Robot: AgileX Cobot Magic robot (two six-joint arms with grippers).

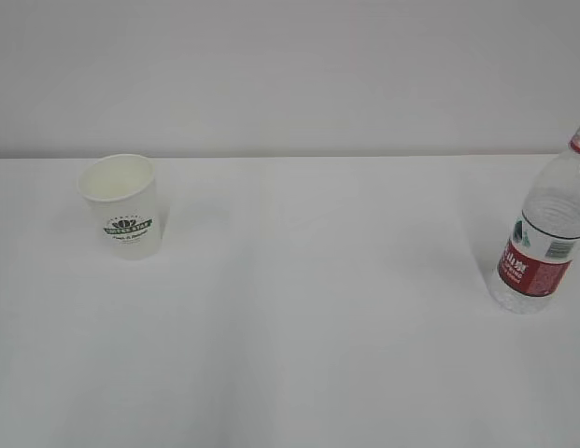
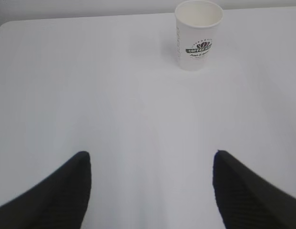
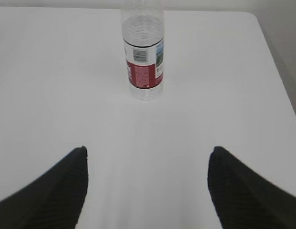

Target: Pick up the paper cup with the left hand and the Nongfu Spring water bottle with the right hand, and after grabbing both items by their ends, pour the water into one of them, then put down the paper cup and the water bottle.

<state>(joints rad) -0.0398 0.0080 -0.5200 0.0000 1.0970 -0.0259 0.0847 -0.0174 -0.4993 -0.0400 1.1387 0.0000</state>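
Note:
The paper cup (image 1: 121,205) stands upright on the left of the white table, empty, its green logo facing front. In the left wrist view the cup (image 2: 197,36) sits far ahead and a little right of my left gripper (image 2: 151,155), which is open with nothing between its black fingers. The Nongfu Spring water bottle (image 1: 544,233) stands upright at the right edge of the exterior view, red neck ring showing. In the right wrist view the bottle (image 3: 143,57) stands far ahead of my open, empty right gripper (image 3: 148,150). Neither arm shows in the exterior view.
The white table (image 1: 299,317) runs back to a pale wall. Its rounded far right corner (image 3: 252,16) and right edge show in the right wrist view; its far left corner (image 2: 5,26) shows in the left wrist view.

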